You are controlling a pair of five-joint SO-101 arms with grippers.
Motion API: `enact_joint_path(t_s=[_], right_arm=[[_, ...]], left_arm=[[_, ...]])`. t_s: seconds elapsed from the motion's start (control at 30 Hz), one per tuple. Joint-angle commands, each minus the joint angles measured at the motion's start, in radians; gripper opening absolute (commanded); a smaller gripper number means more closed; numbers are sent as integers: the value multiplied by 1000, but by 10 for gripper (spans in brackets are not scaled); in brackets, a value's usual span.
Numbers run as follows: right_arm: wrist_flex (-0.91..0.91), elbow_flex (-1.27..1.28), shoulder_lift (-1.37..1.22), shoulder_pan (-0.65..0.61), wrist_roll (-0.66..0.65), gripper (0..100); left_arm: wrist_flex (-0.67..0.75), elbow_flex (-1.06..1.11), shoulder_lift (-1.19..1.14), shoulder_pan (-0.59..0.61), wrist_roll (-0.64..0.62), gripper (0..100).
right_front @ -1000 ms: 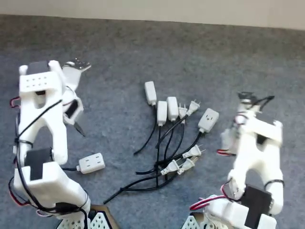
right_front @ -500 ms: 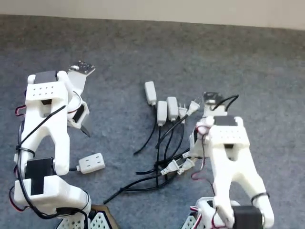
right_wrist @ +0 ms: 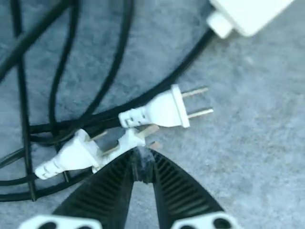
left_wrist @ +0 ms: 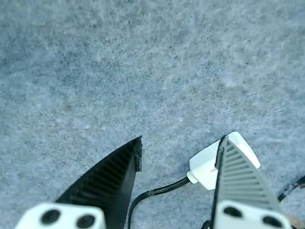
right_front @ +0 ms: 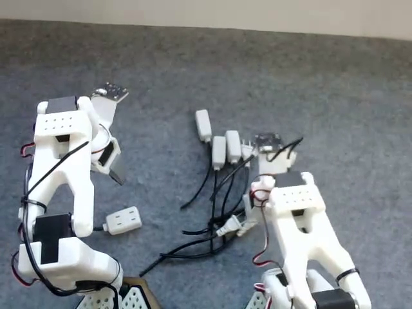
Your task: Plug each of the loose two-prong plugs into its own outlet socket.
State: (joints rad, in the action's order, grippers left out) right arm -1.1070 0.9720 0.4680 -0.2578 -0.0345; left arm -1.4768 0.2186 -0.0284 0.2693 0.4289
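The white right arm (right_front: 299,219) hides part of the black cord tangle (right_front: 214,212). A white plastic outlet block (right_wrist: 250,14) is cut off at the edge; one white two-prong plug (right_wrist: 128,140) is blurred.

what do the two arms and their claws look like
The left arm and right arm are white plastic with black motor blocks, black cables and red wires; the left has a panel of small holes. The left claw and right claw have ribbed, tapered fingers on white bases.

Open carpet (right_front: 322,84) spans the frame's top and right side — free passage. At centre, tangled black cords (right_front: 213,193) and white sockets (right_front: 219,151) crowd the right arm (right_front: 296,219); a lone socket (right_front: 123,220) lies lower left.
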Motion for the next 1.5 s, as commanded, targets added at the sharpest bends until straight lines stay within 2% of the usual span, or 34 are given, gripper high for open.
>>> enact_joint_path(t_s=[0.0, 0.2, 0.4, 0.53, 0.8, 0.93, 1.03, 1.13, 1.27, 1.37, 1.47], right_arm=[[13, 4, -5, -70, 72, 79], [13, 12, 13, -76, 75, 128], [77, 154, 274, -90, 75, 130], [119, 239, 374, -143, 75, 131], [120, 254, 378, -255, 75, 131], [124, 286, 375, -357, 77, 131], [248, 375, 377, -375, 77, 131], [378, 475, 377, -349, 77, 131], [381, 472, 377, -266, 77, 109], [381, 426, 377, -174, 46, 7], [383, 358, 377, -24, -46, 6]], left_arm=[[8, -2, 36, -8, -6, 260], [9, -2, 36, -13, -5, 260], [23, -2, 36, -13, -5, 260], [23, -2, 36, -13, -6, 260], [21, 22, 36, -13, -5, 260], [23, 21, 36, -13, -6, 260], [23, 22, 36, -13, -6, 260], [23, 24, 36, -13, -8, 260], [17, 24, 36, -13, -8, 260], [15, 24, 36, -13, -8, 260], [15, 24, 36, -13, -8, 260]])
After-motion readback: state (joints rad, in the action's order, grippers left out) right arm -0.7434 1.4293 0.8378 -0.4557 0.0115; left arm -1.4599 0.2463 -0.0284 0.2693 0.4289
